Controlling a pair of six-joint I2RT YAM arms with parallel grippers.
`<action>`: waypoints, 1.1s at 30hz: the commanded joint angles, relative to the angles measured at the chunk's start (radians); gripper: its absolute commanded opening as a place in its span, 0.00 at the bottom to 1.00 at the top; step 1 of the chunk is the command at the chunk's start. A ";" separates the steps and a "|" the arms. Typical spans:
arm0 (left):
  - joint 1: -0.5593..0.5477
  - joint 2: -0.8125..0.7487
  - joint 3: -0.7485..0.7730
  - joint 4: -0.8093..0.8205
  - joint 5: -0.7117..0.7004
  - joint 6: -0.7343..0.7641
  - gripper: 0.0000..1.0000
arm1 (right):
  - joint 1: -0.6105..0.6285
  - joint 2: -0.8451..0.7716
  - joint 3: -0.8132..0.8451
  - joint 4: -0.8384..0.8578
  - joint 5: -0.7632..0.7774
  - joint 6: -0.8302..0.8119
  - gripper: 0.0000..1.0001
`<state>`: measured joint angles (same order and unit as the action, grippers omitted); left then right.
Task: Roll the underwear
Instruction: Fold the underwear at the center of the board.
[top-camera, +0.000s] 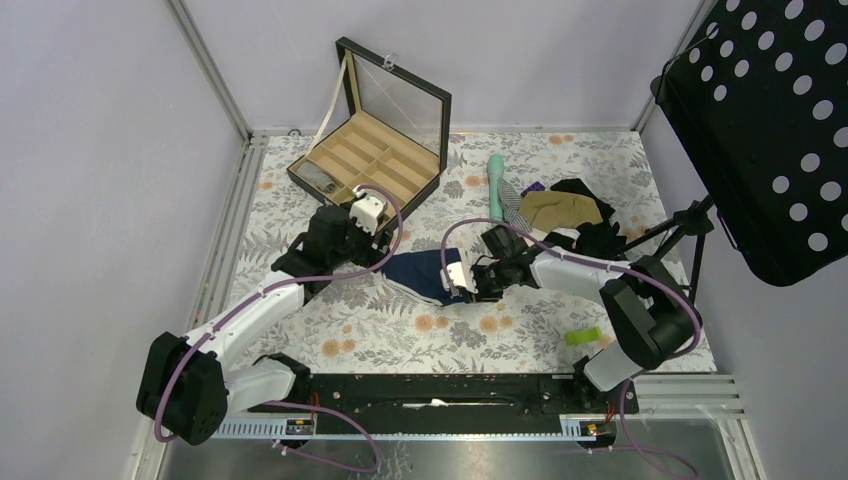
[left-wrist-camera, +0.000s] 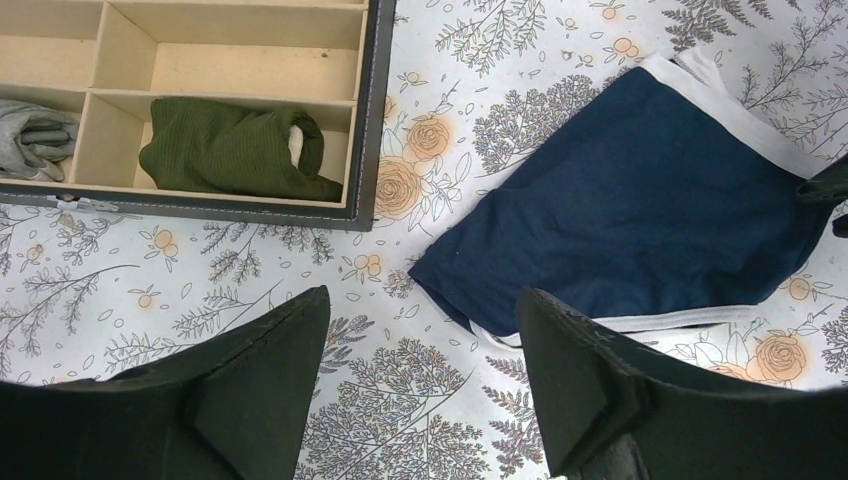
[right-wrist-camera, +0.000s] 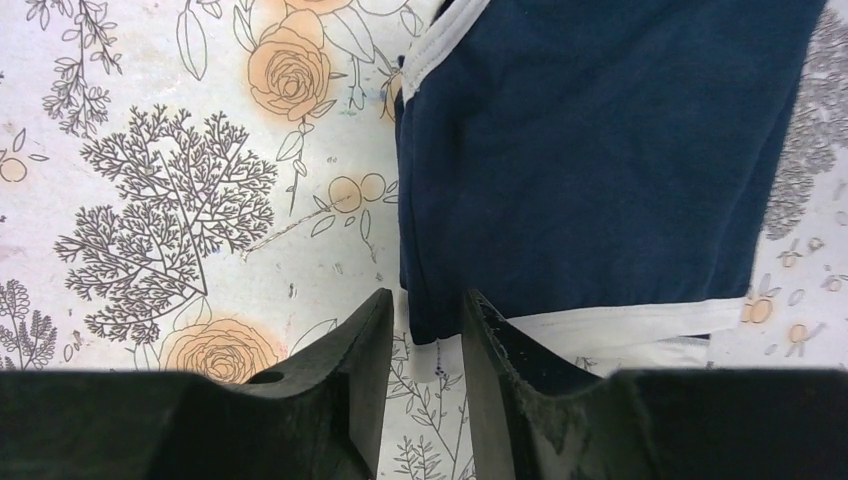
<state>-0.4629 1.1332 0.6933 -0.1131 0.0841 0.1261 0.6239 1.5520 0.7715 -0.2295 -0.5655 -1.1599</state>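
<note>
**A:** Right end effector (right-wrist-camera: 425, 322)?
**B:** Narrow, its tips either side of the folded edge of the dark navy soft cloth underwear (right-wrist-camera: 600, 150). Whether they truly pinch it, I cannot tell.
**A:** And the left end effector (left-wrist-camera: 420, 305)?
**B:** Wide, holding nothing, poised over the floral-printed counter (left-wrist-camera: 200, 270) just beside the garment's near corner. The underwear lies mid-counter between the arms, near the dark-framed box with tan compartments (left-wrist-camera: 365, 130).
**A:** The risk?
**B:** The bite looks shallow. I'd expect the slack cloth to slip out as rolling starts, or only the top layer to turn, giving a loose, skewed roll. Unpinned, the whole piece may simply drag
</note>
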 joint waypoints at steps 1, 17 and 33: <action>0.006 -0.007 0.015 0.021 0.033 -0.003 0.76 | 0.012 0.051 0.042 -0.048 0.003 -0.010 0.39; -0.005 -0.106 -0.066 -0.032 0.322 0.343 0.65 | 0.024 0.249 0.280 -0.382 0.036 -0.043 0.03; -0.205 0.188 -0.042 0.045 0.499 0.639 0.45 | 0.018 0.456 0.523 -0.555 -0.012 0.154 0.00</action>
<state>-0.6567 1.2518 0.5972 -0.1864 0.5518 0.7315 0.6376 1.9560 1.2800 -0.7269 -0.5930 -1.0519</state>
